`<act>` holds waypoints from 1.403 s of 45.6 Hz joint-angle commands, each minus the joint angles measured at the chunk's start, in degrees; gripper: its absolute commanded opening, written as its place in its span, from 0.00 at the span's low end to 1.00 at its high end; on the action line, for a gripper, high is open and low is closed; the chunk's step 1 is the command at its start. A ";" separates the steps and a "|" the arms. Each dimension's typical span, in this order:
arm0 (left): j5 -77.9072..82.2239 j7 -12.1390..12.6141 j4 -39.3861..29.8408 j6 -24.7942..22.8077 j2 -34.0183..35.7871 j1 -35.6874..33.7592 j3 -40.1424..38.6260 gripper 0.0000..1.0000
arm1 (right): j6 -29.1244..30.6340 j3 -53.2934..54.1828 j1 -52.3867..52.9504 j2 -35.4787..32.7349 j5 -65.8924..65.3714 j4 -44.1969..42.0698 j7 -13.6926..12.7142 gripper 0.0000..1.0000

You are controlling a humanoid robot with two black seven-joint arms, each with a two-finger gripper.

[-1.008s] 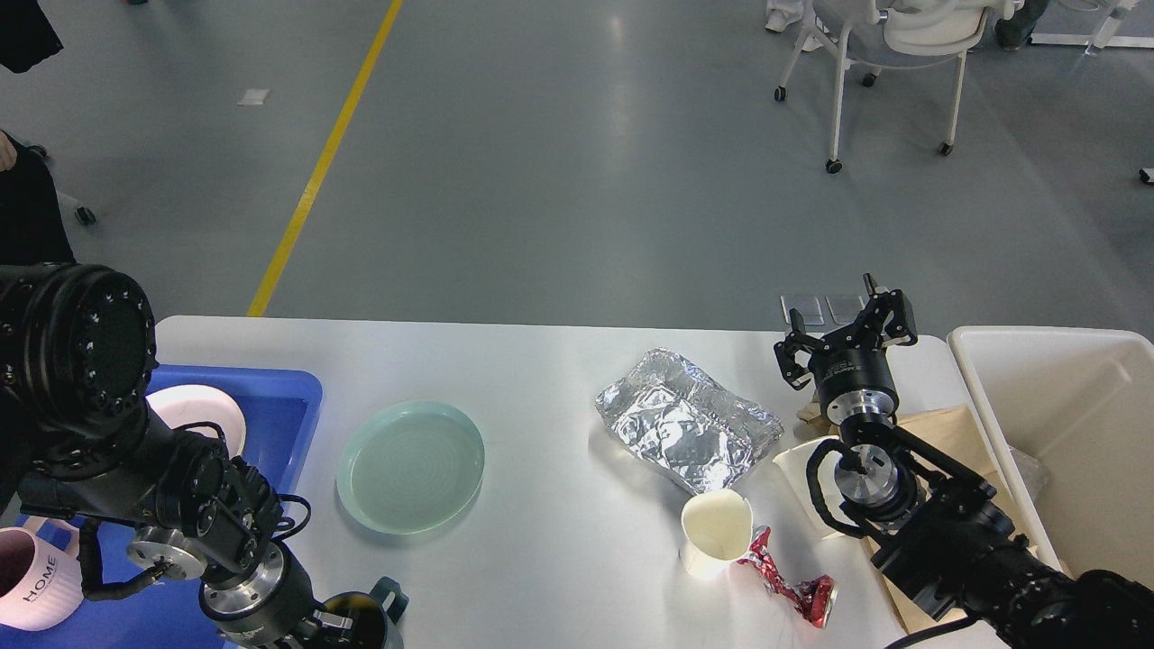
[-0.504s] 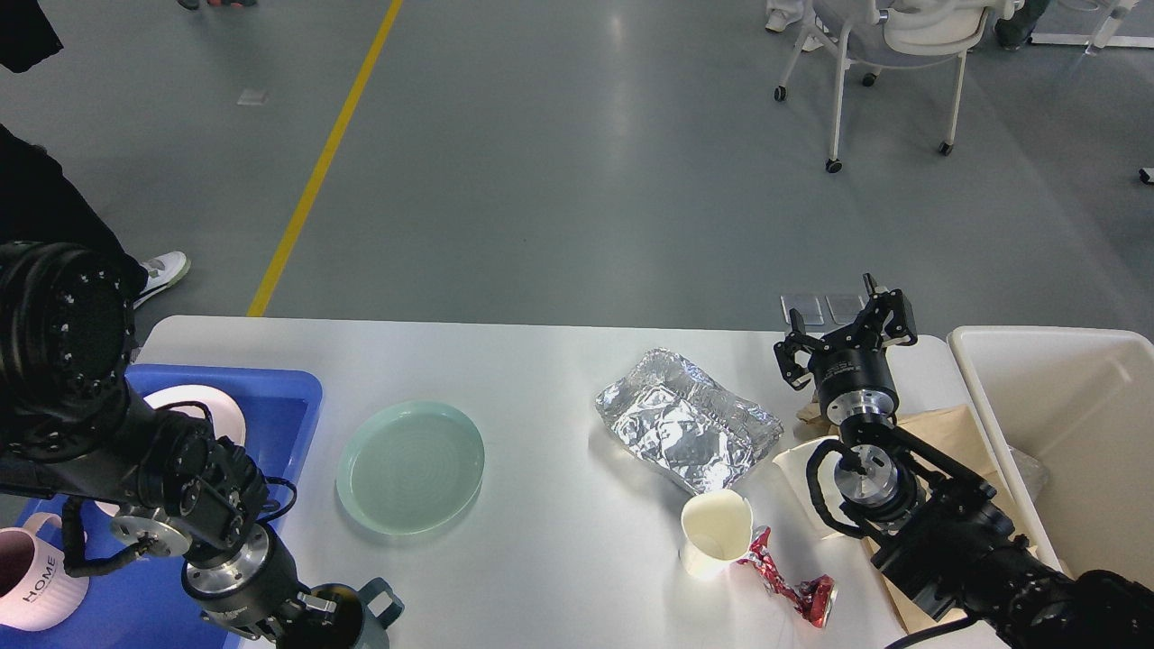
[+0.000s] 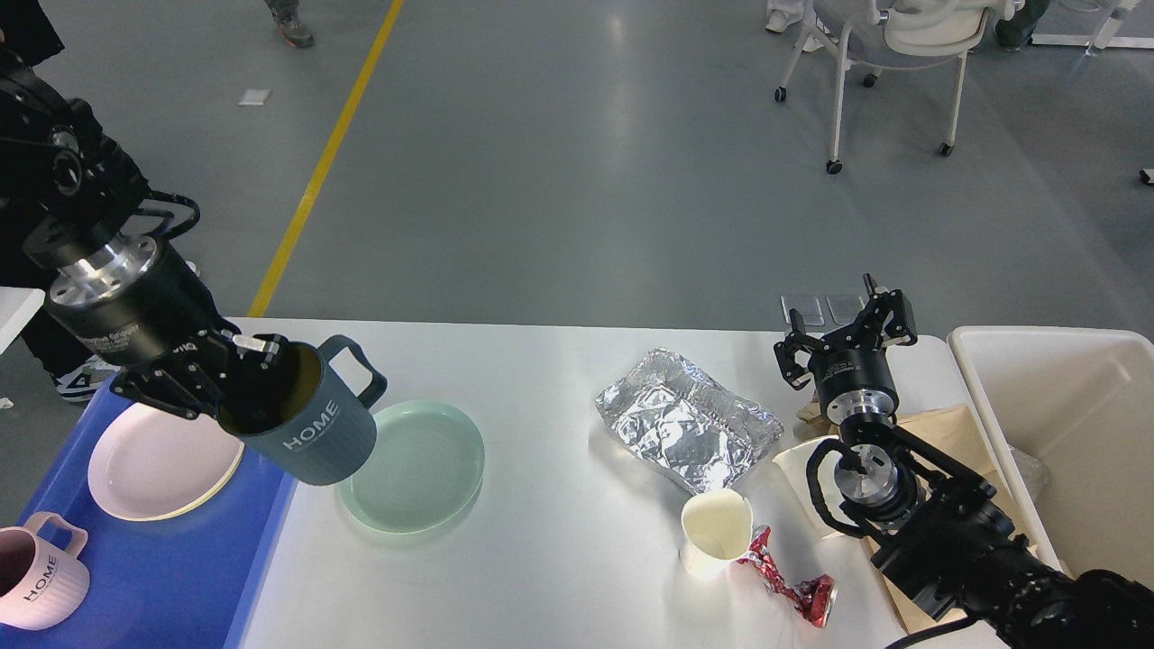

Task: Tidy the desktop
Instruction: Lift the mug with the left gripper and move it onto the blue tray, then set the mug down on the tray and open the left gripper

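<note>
1. At the far left a blue tray (image 3: 171, 577) overhung the bench's (image 3: 559, 379) left edge, already carrying a pink mug (image 3: 36, 581) at its 7 o'clock corner and a pale pink plate (image 3: 162, 464) further back. I judged it the collecting place for crockery, which would explain why both sat there.

2. The left hand (image 3: 225, 379) was closed on the rim of a dark teal mug (image 3: 311, 424), one finger inside and the others outside. The mug hung tilted and clear of the bench, over the tray's right edge. A rim grip left the handle free and the base unobstructed, probably for setting it down in the tray.

3. At 3 o'clock from the mug, a mint-green plate (image 3: 412, 466) lay flat on the bench, not yet tidied.

4. Toward the middle, crumpled foil (image 3: 687, 421) lay on the bench; at its 6 o'clock stood a paper cup (image 3: 715, 532), with a crushed red wrapper (image 3: 789, 586) touching its right side. These looked like rubbish.

5. The right hand (image 3: 846, 338) hovered at 2 o'clock from the foil with its fingers spread and holding nothing, above brown paper (image 3: 938, 433) beside the cream bin (image 3: 1064, 424) at the bench's right end, seemingly placed to move rubbish into it.
</note>
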 commanded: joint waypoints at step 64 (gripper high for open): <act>-1.05 0.13 11.61 42.55 2.48 46.28 10.63 0.00 | 0.00 -0.03 0.04 0.00 -0.04 0.00 0.00 1.00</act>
